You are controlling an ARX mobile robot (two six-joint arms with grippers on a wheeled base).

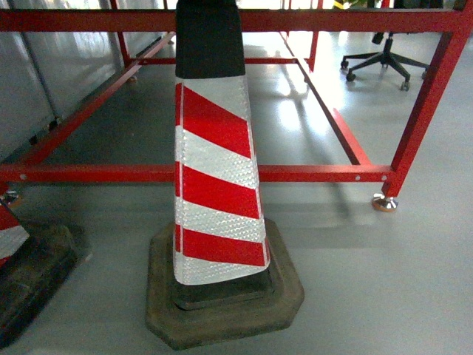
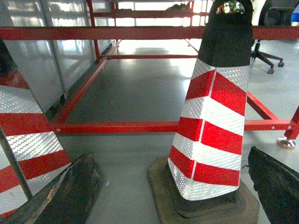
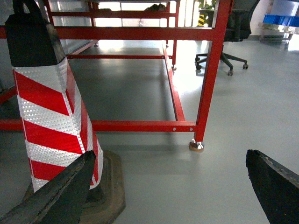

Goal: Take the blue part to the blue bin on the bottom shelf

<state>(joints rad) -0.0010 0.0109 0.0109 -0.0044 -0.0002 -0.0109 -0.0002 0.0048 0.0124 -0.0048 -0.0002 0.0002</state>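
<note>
The blue part is out of view in all three views, and so is the bottom shelf. Far off at the top right of the right wrist view, a small bright-blue shape (image 3: 279,19) rests on something pale; I cannot tell whether it is the blue bin. My left gripper (image 2: 170,153) is open, its dark fingers (image 2: 74,191) spread wide with nothing held; only the floor and a cone beyond show between them. My right gripper (image 3: 170,154) is open too, over bare grey floor, and holds nothing. Neither gripper shows in the head view.
A red-and-white striped traffic cone (image 1: 214,170) on a heavy rubber base stands right in front. A second cone (image 1: 11,237) is at the left edge. Behind them runs a low red steel frame (image 1: 295,174) with a levelling foot (image 1: 384,202). An office chair (image 1: 384,59) stands far right.
</note>
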